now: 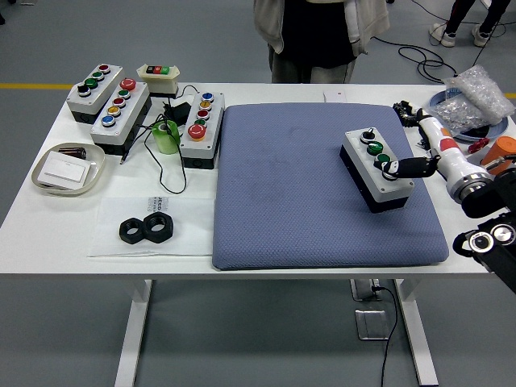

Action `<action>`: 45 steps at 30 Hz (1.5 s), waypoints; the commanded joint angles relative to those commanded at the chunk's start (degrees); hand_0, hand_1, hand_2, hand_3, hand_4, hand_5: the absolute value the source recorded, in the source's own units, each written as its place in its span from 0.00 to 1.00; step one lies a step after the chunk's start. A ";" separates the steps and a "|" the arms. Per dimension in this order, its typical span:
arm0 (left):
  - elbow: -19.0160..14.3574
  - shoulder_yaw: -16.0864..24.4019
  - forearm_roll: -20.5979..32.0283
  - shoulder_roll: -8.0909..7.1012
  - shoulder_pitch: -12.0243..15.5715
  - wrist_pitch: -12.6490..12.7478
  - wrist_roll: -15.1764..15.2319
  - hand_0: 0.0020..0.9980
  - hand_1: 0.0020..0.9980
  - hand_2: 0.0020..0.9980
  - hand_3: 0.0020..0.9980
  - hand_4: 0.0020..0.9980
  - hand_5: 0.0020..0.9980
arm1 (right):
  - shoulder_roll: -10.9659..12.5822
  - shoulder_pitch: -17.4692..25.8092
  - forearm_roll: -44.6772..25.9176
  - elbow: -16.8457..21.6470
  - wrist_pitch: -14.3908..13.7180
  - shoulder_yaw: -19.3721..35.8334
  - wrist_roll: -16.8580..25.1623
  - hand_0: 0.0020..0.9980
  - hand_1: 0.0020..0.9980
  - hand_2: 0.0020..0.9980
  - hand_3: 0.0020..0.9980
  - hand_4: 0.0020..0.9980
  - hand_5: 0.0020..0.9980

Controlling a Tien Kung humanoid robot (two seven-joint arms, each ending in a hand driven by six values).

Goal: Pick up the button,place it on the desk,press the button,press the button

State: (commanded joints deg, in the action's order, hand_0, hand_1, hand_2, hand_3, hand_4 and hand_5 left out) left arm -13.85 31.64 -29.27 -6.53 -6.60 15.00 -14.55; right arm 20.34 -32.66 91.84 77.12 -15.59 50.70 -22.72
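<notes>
- The button box, a white-topped case with black sides, lies on the right half of the blue mat, turned at a slant to the mat's edges.
- Its top carries a black knob at the far end, then two green buttons, then a spot covered by the robot's finger.
- The right hand reaches in from the right, one black finger stretched out with its tip on the near end of the box top; the other fingers look tucked in and grasp nothing.
- The white forearm with a red band runs back to the right edge of the table.
- The left arm does not show.
- The mat covers the middle and right of the table, its near edge close to the table's front.
- Just left of the mat stands another box with five buttons, and a green tape roll sits beside it among black cable.
- Further left are two more boxes side by side, and a small cream box behind them.
- A round dish holding a white card sits near the left edge.
- Two black nuts lie on a sheet of paper at the front left.
- A crumpled plastic bag lies at the far right corner.
- A person stands at the far side of the table, hands out of view.
</notes>
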 joint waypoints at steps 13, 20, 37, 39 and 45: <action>-0.10 -0.06 -0.15 -0.03 -0.10 0.09 0.03 0.71 0.71 0.82 0.83 0.76 1.00 | -7.42 -5.78 12.28 -9.59 0.10 -1.47 -5.24 1.00 0.93 0.97 1.00 0.96 0.11; -0.18 0.23 -0.99 -0.06 -0.03 0.07 -0.19 0.71 0.71 0.82 0.83 0.76 1.00 | -10.98 -7.41 9.92 -13.72 1.26 0.30 -6.51 1.00 0.91 0.96 0.98 0.96 0.13; -0.33 1.05 -2.53 -0.08 0.21 0.00 -0.67 0.71 0.71 0.82 0.83 0.76 1.00 | -17.05 -12.69 12.65 -30.00 0.86 1.60 -8.95 0.96 0.82 0.86 0.92 0.96 0.16; -0.33 0.97 -2.42 -0.09 0.19 0.03 -0.63 0.71 0.71 0.82 0.83 0.76 1.00 | -17.30 -13.53 12.65 -31.34 1.79 1.75 -9.27 0.96 0.82 0.86 0.92 0.96 0.16; -0.35 0.37 -1.58 -0.10 0.01 0.14 -0.33 0.71 0.71 0.81 0.83 0.76 1.00 | -17.68 -15.20 12.26 -34.54 4.26 1.54 -9.76 0.94 0.75 0.78 0.89 0.96 0.17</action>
State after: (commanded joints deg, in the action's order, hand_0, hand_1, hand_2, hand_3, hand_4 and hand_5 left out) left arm -14.20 32.00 -30.85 -6.63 -6.58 15.14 -14.88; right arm 2.66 -47.86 104.10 42.58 -11.33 52.23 -32.48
